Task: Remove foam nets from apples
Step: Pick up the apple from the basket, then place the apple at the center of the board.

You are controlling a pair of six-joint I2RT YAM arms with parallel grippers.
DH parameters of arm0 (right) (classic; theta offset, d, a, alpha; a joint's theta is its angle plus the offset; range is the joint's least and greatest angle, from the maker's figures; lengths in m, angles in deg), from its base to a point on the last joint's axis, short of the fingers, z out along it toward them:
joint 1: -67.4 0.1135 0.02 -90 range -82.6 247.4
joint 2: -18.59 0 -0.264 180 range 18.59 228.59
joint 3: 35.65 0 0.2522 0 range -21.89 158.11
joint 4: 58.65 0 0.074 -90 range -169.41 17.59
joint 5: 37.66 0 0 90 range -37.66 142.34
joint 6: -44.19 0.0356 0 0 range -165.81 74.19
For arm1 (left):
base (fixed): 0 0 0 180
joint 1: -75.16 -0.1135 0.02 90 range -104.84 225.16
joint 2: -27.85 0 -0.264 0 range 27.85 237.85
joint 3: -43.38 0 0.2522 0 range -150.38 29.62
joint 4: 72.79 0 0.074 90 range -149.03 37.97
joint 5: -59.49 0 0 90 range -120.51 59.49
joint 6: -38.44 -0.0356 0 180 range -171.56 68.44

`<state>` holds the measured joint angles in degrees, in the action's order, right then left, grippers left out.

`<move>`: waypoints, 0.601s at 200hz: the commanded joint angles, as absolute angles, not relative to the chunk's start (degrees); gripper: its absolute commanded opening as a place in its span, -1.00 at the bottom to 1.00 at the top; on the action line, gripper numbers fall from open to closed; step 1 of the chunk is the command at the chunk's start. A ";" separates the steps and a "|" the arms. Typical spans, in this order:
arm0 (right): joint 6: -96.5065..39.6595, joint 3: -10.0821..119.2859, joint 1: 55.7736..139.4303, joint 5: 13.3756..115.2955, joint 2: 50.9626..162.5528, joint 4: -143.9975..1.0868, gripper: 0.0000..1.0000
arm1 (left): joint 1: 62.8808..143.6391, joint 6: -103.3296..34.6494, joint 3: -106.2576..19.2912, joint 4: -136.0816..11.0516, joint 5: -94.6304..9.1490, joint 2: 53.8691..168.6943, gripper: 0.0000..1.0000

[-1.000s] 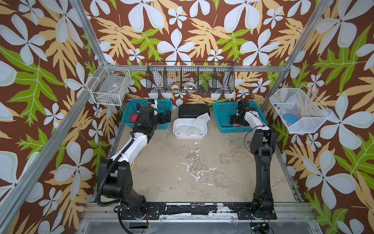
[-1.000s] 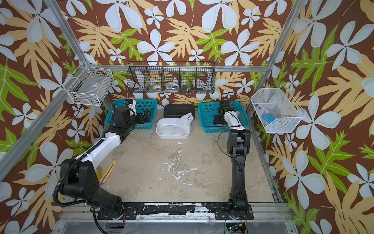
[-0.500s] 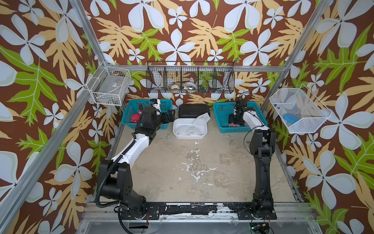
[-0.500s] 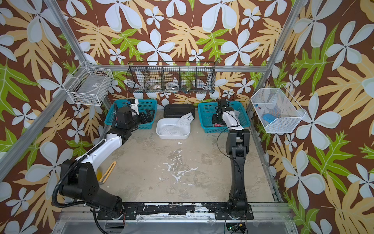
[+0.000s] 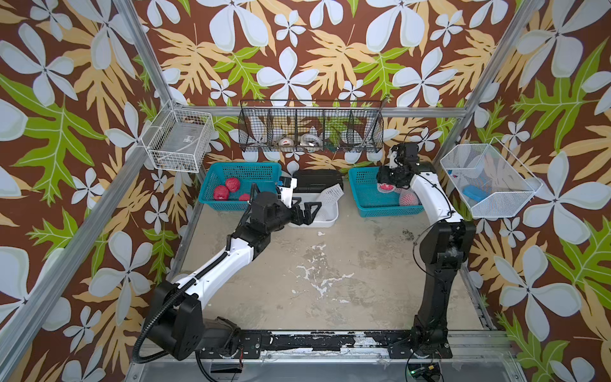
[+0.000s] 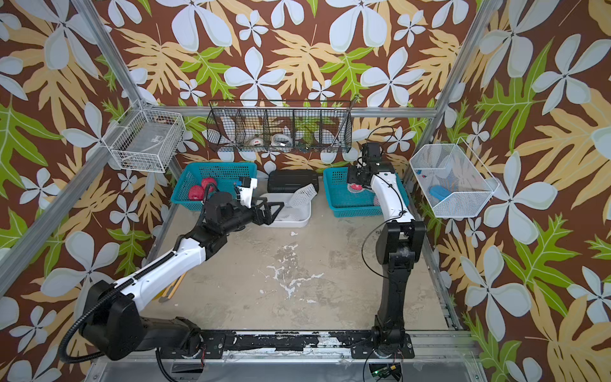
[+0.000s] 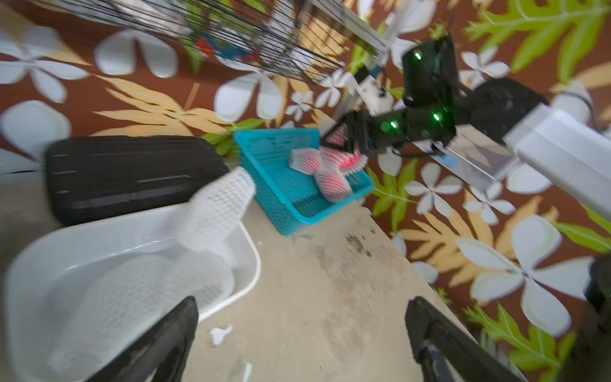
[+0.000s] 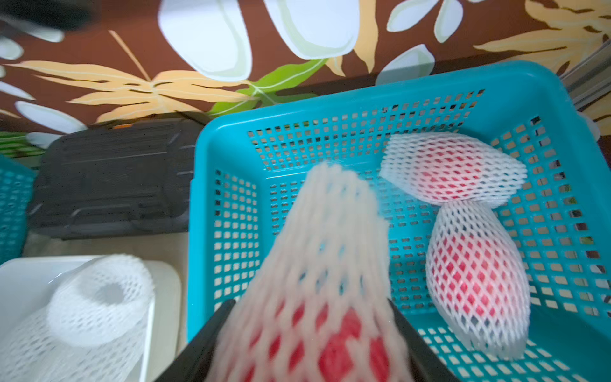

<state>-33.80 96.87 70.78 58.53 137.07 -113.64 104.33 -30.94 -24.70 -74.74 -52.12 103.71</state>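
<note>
Floral wallpaper closes in a worn beige tabletop point(image 5: 330, 264), where two teal baskets flank a white tub point(image 5: 325, 222). We read this as a sorting line: the right basket point(image 5: 363, 198) holds wrapped fruit, the tub collects empty foam nets point(image 5: 331, 193), and the left basket point(image 5: 231, 205) takes bare apples point(image 5: 232, 184). The right gripper point(image 8: 311, 302) is clamped across one netted apple point(image 6: 356, 188) over its basket, with the net's loose end pointing away, probably for the other arm to pull. The left gripper point(image 7: 302, 303) hangs spread wide and empty beside the tub. Two more netted apples point(image 8: 476, 274) lie touching in the right basket.
</note>
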 commanded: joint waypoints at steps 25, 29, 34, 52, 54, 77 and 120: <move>-33.25 74.30 79.14 66.50 118.77 -103.82 0.24 | 108.13 -32.18 -7.77 -85.75 -50.94 93.83 1.00; -33.47 72.38 80.65 66.64 117.30 -103.03 0.25 | 108.12 -32.35 -6.34 -85.88 -50.09 93.06 1.00; -34.11 70.18 82.63 66.64 115.56 -102.35 0.25 | 108.14 -32.70 -4.76 -86.02 -49.24 92.21 1.00; -39.55 63.13 92.34 65.63 110.84 -100.09 0.27 | 108.12 -33.16 -1.01 -85.09 -45.33 90.69 0.99; -40.16 62.30 93.52 65.37 110.47 -99.89 0.28 | 108.12 -33.09 -0.76 -84.64 -44.92 90.56 0.99; -45.00 49.00 103.77 65.99 106.20 -90.43 0.34 | 108.08 -30.79 4.34 -86.22 -41.18 89.18 0.99; -46.25 31.98 109.67 66.58 105.82 -74.44 0.36 | 108.12 -27.91 12.12 -88.31 -34.29 84.50 0.99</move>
<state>-44.70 37.49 109.22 67.12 106.05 -87.94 108.11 -29.54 9.83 -84.88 -39.64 86.81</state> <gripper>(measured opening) 0.686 0.996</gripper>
